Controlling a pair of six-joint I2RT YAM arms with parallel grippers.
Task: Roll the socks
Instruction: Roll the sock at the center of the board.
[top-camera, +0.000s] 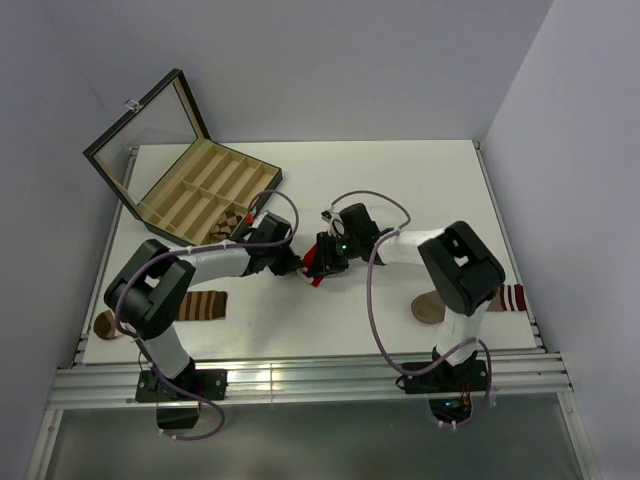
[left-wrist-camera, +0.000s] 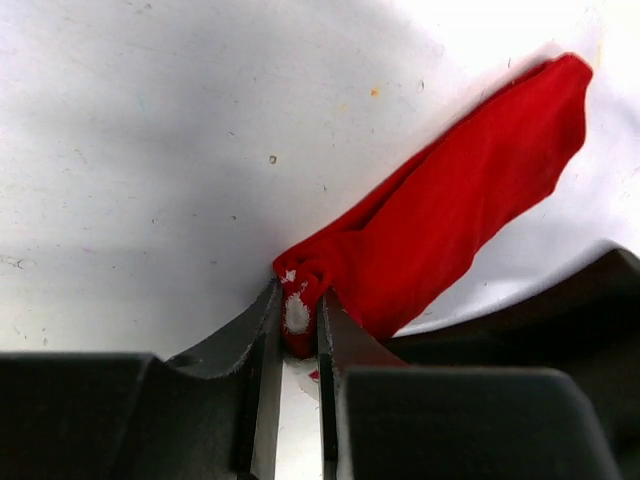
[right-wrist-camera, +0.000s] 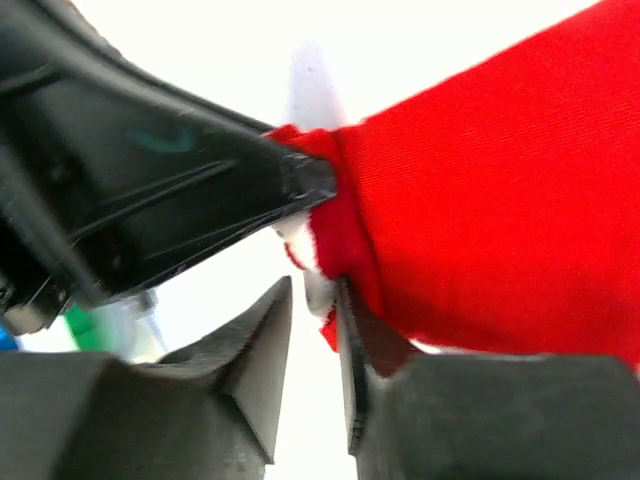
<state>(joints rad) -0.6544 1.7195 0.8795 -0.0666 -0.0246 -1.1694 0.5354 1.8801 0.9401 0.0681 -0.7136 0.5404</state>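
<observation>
The red sock (top-camera: 318, 272) lies mid-table between my two grippers. In the left wrist view my left gripper (left-wrist-camera: 298, 312) is shut on a bunched corner of the red sock (left-wrist-camera: 460, 210), which stretches away up and to the right over the white table. In the right wrist view my right gripper (right-wrist-camera: 315, 297) stands narrowly open. The white-edged end of the red sock (right-wrist-camera: 500, 200) hangs between its jaws, against the right finger only. The left gripper (right-wrist-camera: 300, 185) pinches the sock just above. The argyle sock (top-camera: 232, 219) sits in a front compartment of the box.
An open black box (top-camera: 205, 190) with tan compartments stands at the back left, its lid raised. A brown-and-cream striped sock (top-camera: 200, 305) lies front left. A tan-brown sock (top-camera: 428, 308) and another striped sock (top-camera: 510, 297) lie front right by the right arm.
</observation>
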